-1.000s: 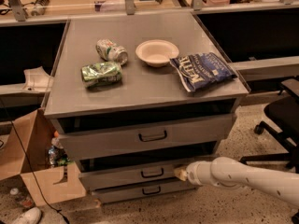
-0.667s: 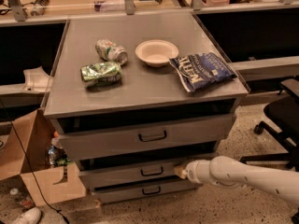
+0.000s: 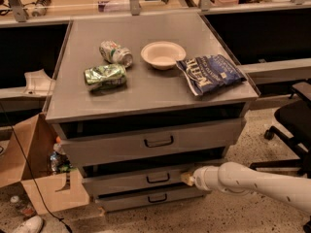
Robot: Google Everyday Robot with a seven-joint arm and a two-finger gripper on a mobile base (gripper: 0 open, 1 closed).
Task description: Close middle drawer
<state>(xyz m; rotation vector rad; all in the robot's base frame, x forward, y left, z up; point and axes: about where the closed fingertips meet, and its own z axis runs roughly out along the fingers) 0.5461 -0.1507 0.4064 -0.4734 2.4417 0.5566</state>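
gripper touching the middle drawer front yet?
Cannot tell. Camera view: the gripper sits at the right end of the middle drawer front, overlapping it; neither contact nor a gap shows plainly.

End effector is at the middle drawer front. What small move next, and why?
Probably a short push straight inward: the end effector appears to touch the middle drawer front, right of its handle, and that front stands forward of the lowest drawer.

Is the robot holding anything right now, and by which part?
It cannot be told: the gripper is at the front of the middle drawer, at its right end, away from its handle.
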